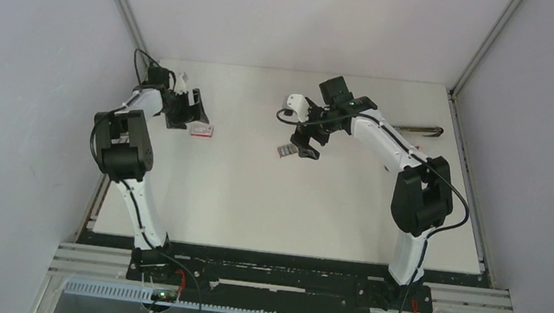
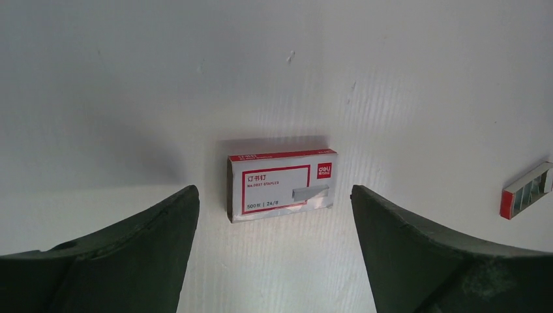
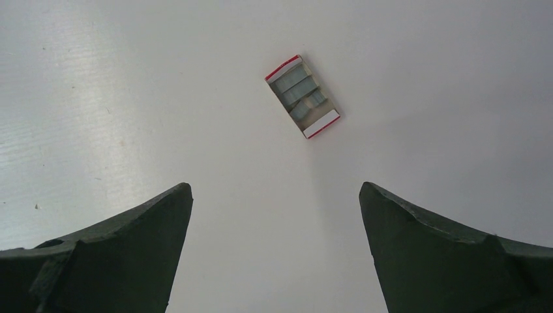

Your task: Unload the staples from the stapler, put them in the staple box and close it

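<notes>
The stapler point(image 1: 419, 129) is a long, thin, dark object lying at the far right of the table. My left gripper point(image 1: 187, 109) point(image 2: 274, 190) is open and empty, hovering just short of a closed red-and-white staple box point(image 2: 282, 184) point(image 1: 200, 130). My right gripper point(image 1: 308, 143) point(image 3: 275, 186) is open and empty above the bare table, a little short of an open red-and-white box tray point(image 3: 302, 96) point(image 1: 286, 150). Short grey staple strips point(image 3: 295, 79) lie inside that tray. I see no loose staples on the table.
The open tray also shows edge-on at the right border of the left wrist view point(image 2: 527, 191). The white table point(image 1: 253, 201) is walled by grey panels at the left, back and right. Both arm bases stand at the near edge.
</notes>
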You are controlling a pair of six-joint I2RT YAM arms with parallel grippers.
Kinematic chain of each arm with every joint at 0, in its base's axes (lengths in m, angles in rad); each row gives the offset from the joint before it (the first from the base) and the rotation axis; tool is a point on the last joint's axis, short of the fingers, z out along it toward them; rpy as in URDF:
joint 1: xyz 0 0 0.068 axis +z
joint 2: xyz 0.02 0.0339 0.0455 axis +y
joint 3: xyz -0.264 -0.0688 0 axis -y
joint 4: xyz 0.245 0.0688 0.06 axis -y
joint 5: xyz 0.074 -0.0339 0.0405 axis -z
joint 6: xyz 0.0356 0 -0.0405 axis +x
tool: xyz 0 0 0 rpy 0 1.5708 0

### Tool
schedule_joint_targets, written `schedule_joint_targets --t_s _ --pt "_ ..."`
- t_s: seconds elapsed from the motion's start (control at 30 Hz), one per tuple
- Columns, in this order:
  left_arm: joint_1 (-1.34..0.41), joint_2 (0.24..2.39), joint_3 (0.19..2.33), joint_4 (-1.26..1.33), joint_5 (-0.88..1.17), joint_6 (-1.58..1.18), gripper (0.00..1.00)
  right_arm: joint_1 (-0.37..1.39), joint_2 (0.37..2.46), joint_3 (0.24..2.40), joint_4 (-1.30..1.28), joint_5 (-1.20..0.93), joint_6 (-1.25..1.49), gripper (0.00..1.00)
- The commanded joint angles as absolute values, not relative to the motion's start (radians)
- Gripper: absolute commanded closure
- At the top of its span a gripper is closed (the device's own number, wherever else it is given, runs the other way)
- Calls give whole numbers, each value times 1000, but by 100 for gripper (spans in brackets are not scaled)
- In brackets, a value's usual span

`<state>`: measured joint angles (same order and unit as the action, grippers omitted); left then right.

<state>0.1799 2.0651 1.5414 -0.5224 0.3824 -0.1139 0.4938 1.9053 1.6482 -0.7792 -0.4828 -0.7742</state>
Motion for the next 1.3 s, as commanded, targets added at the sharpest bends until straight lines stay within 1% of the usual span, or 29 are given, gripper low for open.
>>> schedule_joint_targets --t_s 0.0,0.2,0.27,0.3,0.4,0.5,0.53,0.6,0.63,0.77,1.03,1.17,1.27 --pt "180 2086 1589 -512 412 -151 10 504 1854 1651 -764 -508 -792 0" --pt "170 2108 1577 -505 416 -166 9 502 1849 1644 -768 -544 -892 0" --pt "159 2116 1577 -511 407 -157 21 501 1848 1647 -770 -560 -910 0" --pt "155 2113 1572 -514 400 -152 22 500 1847 1648 -770 -566 -917 0" --pt "153 2101 1557 -512 398 -144 19 491 1855 1656 -768 -593 -941 0" --pt "147 2079 1531 -505 389 -135 19 483 1893 1692 -798 -600 -979 0" --pt "145 2071 1522 -505 385 -131 18 479 1909 1708 -814 -602 -1000 0" --pt "138 2046 1498 -498 378 -127 10 473 1942 1750 -852 -610 -1037 0" --pt "132 2031 1484 -491 376 -127 8 471 1960 1770 -867 -615 -1052 0" --pt "104 2001 1458 -491 379 -126 8 468 1999 1850 -917 -622 -1073 0" --pt "26 2017 1461 -510 409 -133 8 468 2006 1860 -923 -629 -1084 0" --pt "-9 2036 1471 -511 407 -138 8 460 2017 1861 -954 -627 -1169 0" --pt "-31 2047 1483 -509 406 -140 8 446 2017 1849 -990 -675 -1303 0"
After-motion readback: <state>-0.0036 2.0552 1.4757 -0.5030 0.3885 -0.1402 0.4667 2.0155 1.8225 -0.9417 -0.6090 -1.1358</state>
